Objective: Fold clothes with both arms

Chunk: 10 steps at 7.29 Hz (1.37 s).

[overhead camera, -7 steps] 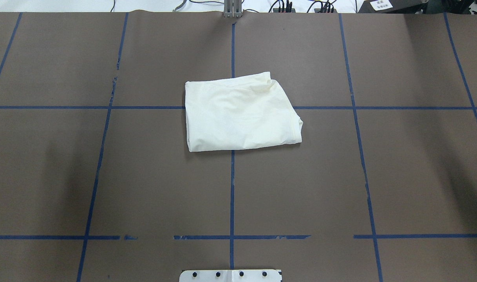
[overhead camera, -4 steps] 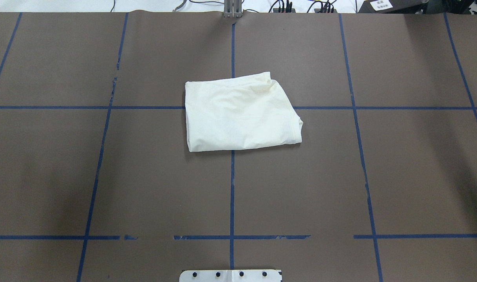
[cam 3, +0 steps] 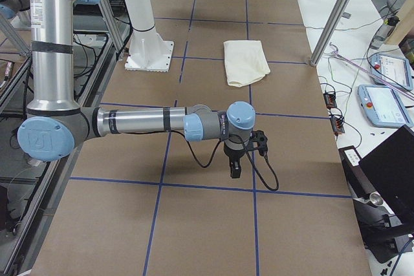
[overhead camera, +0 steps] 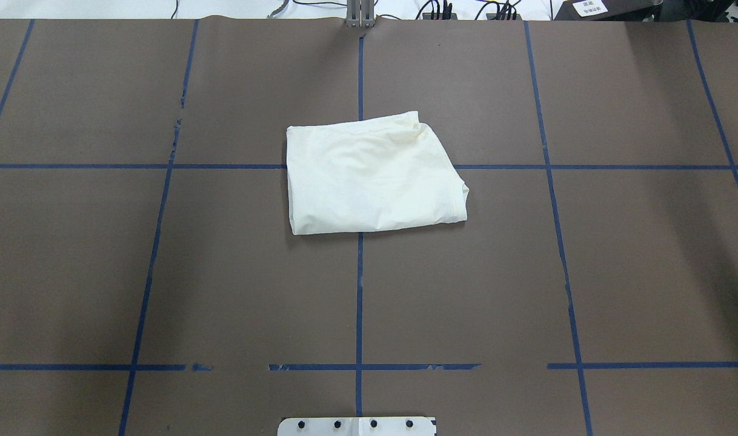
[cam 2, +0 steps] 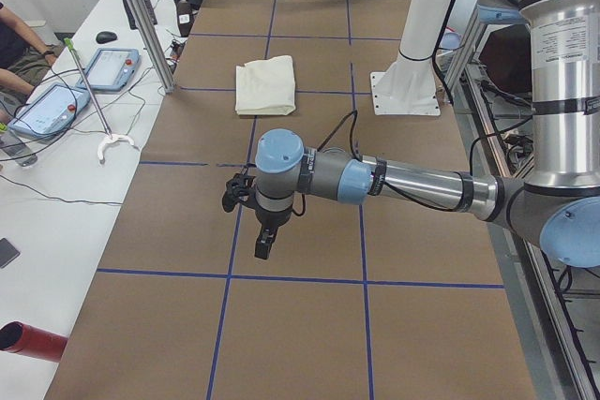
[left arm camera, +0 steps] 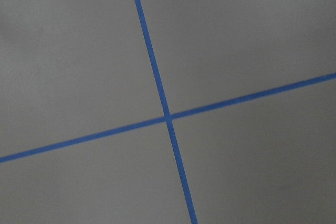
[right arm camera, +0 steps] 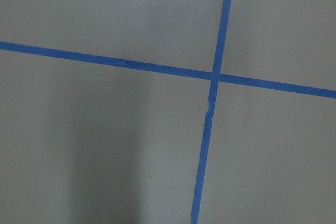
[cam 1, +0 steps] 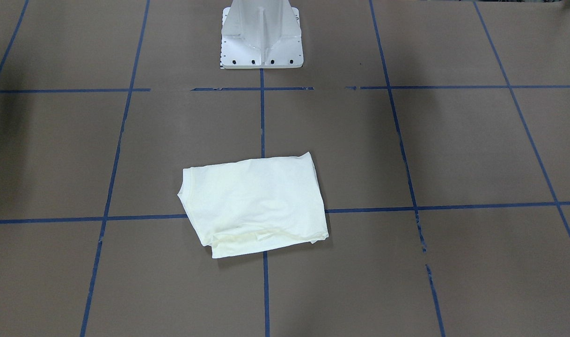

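The folded cream T-shirt (overhead camera: 372,178) is lying flat near the middle of the table (overhead camera: 163,272), covering a crossing of blue tape lines (overhead camera: 359,284). It is sitting well apart from both grippers, and nothing is touching it.

The left arm (cam 2: 412,183) is reaching out low and nearly level toward the table's left end. The left gripper (cam 2: 262,252) is hanging pointed down above the brown surface, close to a tape line. The right arm (cam 3: 142,122) is mirroring this toward the right end, with the right gripper (cam 3: 234,171) also pointing down. Both grippers are showing only in the side views, so I cannot tell whether their jaws are apart or together. Each wrist camera is looking straight at bare surface and a tape crossing (left arm camera: 168,117) (right arm camera: 215,75).

Compared with a second ago, the shirt is keeping the same place and shape in the overhead view. A small dark tip that was showing at that view's right edge is now gone.
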### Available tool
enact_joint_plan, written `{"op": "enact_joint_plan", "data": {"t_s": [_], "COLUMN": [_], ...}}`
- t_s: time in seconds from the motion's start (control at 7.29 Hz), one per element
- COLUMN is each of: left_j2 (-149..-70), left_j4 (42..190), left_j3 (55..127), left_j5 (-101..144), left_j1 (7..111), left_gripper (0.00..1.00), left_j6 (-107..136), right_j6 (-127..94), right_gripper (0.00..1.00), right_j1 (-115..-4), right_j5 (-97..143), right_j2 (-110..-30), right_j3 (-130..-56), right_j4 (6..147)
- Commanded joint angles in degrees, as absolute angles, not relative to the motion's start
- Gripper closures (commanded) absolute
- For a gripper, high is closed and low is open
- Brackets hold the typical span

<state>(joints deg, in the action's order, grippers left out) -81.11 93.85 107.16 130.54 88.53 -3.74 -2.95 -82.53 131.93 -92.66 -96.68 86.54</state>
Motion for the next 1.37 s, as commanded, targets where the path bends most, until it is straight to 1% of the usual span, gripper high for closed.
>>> {"op": "enact_joint_plan", "data": {"t_s": [0.0,0.14,0.27,0.41,0.82,1.23], "left_j2": [-80.4,-80.9,-80.9,-80.9,-81.2,-80.9], "left_j4": [96.8,97.6,97.6,97.5,97.6,97.2], "left_j3": [106.9,107.0,107.1,106.8,107.9,107.1], "left_j5": [130.8,131.0,131.9,132.1,132.5,132.5], "left_j1": [88.6,88.5,88.5,88.4,88.4,88.5], "left_gripper": [0.0,0.0,0.0,0.0,0.0,0.0], "left_j6": [-3.3,-3.3,-3.3,-3.4,-3.9,-3.8], "right_j6": [-3.3,-3.7,-3.7,-3.7,-3.5,-3.5], "right_gripper": [0.0,0.0,0.0,0.0,0.0,0.0], "right_j1": [-82.5,-82.6,-83.4,-83.6,-83.6,-83.6], "right_j5": [133.2,134.9,136.7,136.9,136.3,136.1], "right_j2": [-92.6,-91.5,-91.5,-92.2,-92.5,-92.5], "right_j3": [-97.0,-99.0,-100.1,-101.1,-100.0,-100.0], "right_j4": [86.4,89.0,93.0,93.9,93.5,93.4]}}
